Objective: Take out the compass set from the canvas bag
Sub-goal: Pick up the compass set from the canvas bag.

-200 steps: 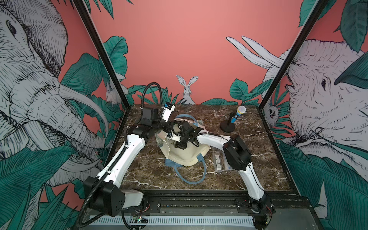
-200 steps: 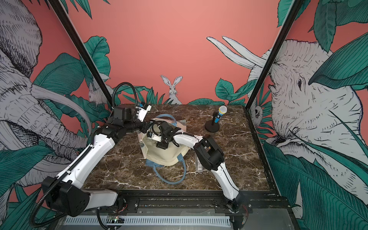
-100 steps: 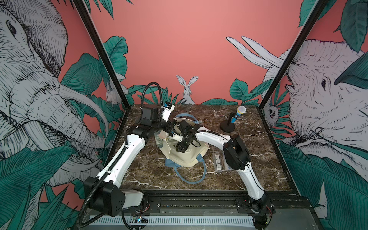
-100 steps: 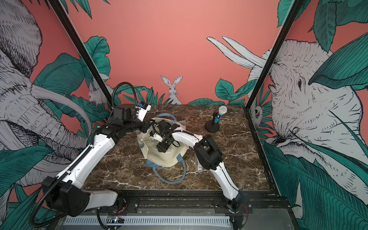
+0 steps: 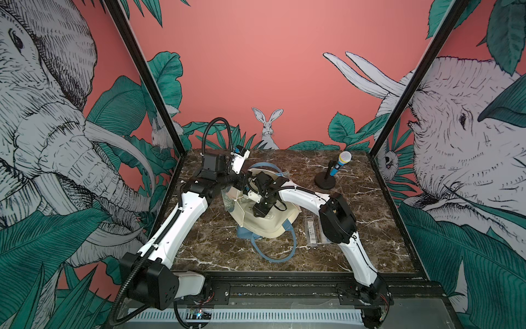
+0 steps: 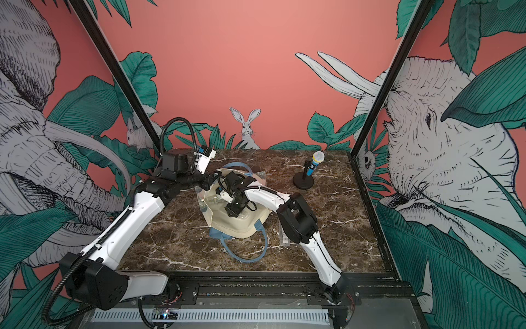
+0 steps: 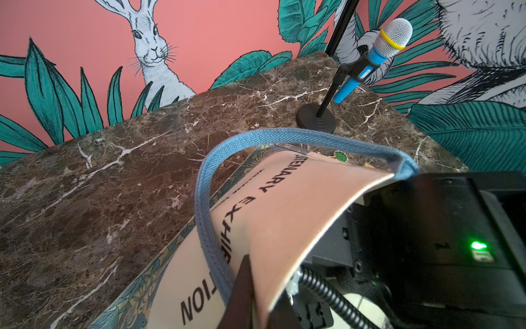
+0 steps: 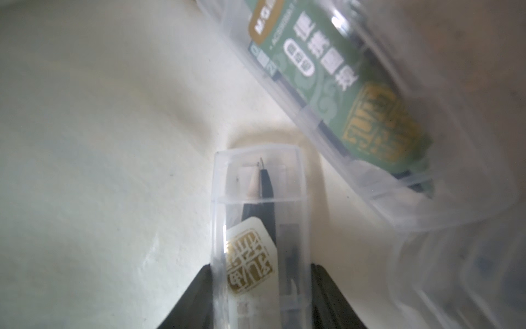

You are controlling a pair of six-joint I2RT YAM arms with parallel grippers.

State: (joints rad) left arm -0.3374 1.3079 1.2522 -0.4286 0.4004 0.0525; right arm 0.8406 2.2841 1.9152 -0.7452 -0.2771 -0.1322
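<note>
A: While the compass set (image 8: pixel 260 228) lies inside the canvas bag (image 5: pixel 264 228), what grips it?
B: The right gripper (image 8: pixel 260 269), reaching into the bag's mouth. Its jaws press both long sides of the clear case.
A: Anything beside it?
B: Yes, a second clear case (image 8: pixel 341 94) with a green label, tilted, near its tip.
A: And the left gripper (image 5: pixel 241 182)?
B: It is clenched on the bag's raised rim by the blue strap (image 7: pixel 205 216), above the marble table (image 5: pixel 216 245).
</note>
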